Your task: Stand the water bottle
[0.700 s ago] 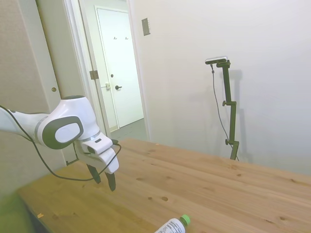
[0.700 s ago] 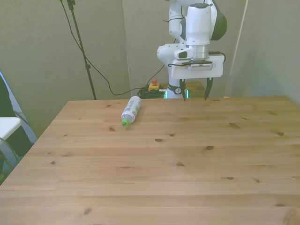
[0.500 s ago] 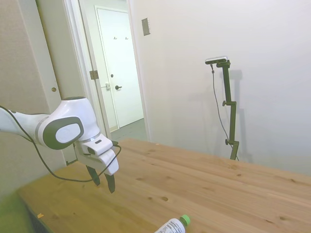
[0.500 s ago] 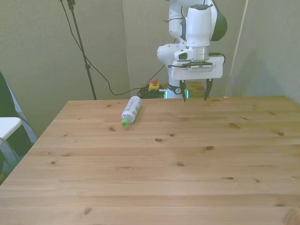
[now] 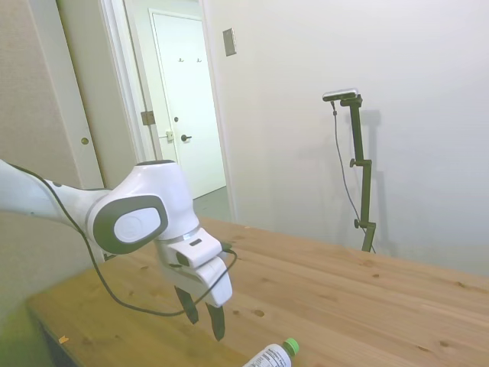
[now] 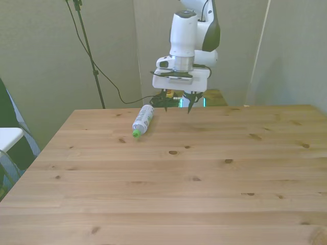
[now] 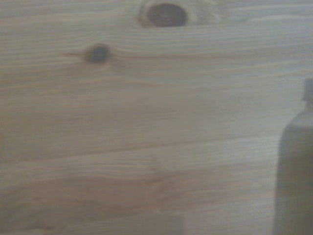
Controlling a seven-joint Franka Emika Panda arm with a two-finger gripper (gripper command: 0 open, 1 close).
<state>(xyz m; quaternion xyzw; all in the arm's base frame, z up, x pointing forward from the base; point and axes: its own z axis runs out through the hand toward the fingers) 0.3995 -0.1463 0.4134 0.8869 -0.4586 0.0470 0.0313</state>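
The water bottle [image 6: 143, 119] lies on its side near the wooden table's [image 6: 214, 178] far edge, green cap [image 6: 136, 133] pointing toward the camera. In the side view only its cap end [image 5: 276, 354] shows at the bottom edge. My gripper [image 6: 177, 104] hangs open and empty just above the table, a short way to the front view's right of the bottle; in the side view the gripper [image 5: 205, 318] is just left of the cap. The wrist view shows bare wood and a blurred part of the bottle [image 7: 295, 171] at its edge.
Black cables and a small yellow device [image 6: 167, 93] sit behind the table's far edge. A white object [image 6: 7, 138] stands off the table at the front view's left. A white door [image 5: 187, 115] is in the background of the side view.
The arm has swung toward the front view's left, bringing the open gripper much closer to the bottle. The bottle has not moved.
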